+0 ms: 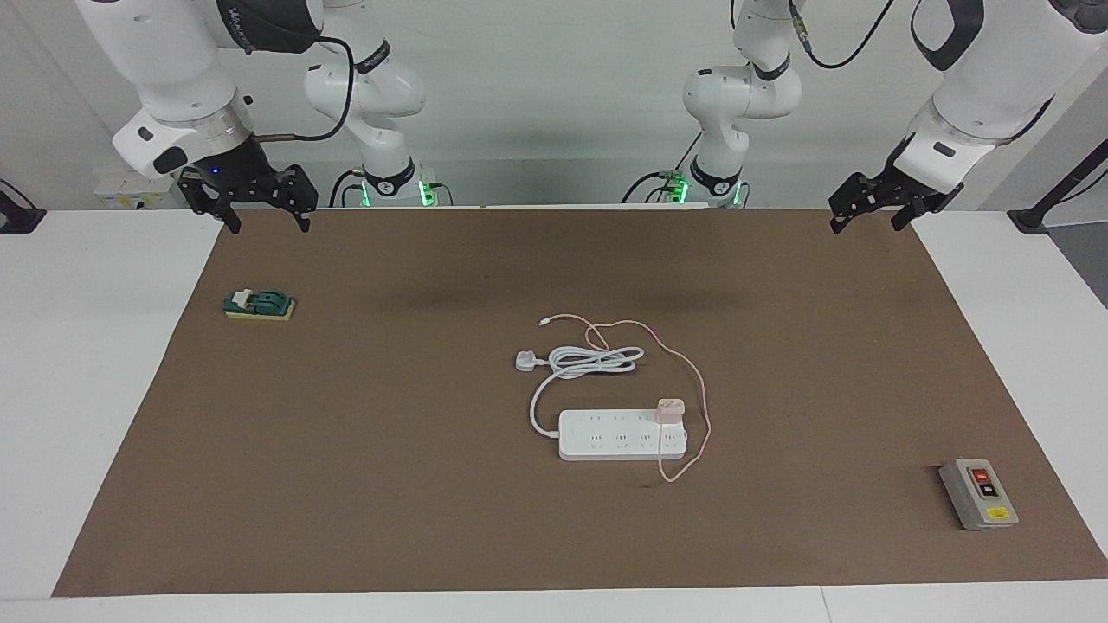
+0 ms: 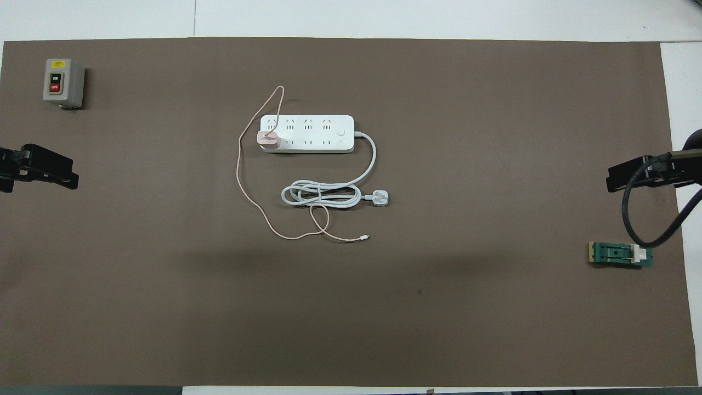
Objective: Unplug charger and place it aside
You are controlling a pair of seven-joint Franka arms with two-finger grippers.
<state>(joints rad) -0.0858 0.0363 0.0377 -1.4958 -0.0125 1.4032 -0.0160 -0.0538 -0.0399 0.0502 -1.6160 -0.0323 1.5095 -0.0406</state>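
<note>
The pale pink charger (image 1: 671,407) is plugged upright into the end socket of the white power strip (image 1: 606,437) at the middle of the brown mat. Its thin pink cable (image 1: 703,407) loops around that end of the strip and runs toward the robots, crossing the strip's coiled white cord (image 1: 593,361). In the overhead view the charger (image 2: 268,139) sits at the power strip's (image 2: 312,134) end toward the left arm. My right gripper (image 1: 267,227) and left gripper (image 1: 866,227) hang open and empty over the mat's right and left sides; both arms wait. They also show in the overhead view, left gripper (image 2: 68,178), right gripper (image 2: 611,181).
A grey on/off switch box (image 1: 978,495) stands toward the left arm's end, farther from the robots than the strip. A green knife switch (image 1: 260,305) lies toward the right arm's end, just under the right gripper. The strip's white plug (image 1: 526,361) lies beside the coiled cord.
</note>
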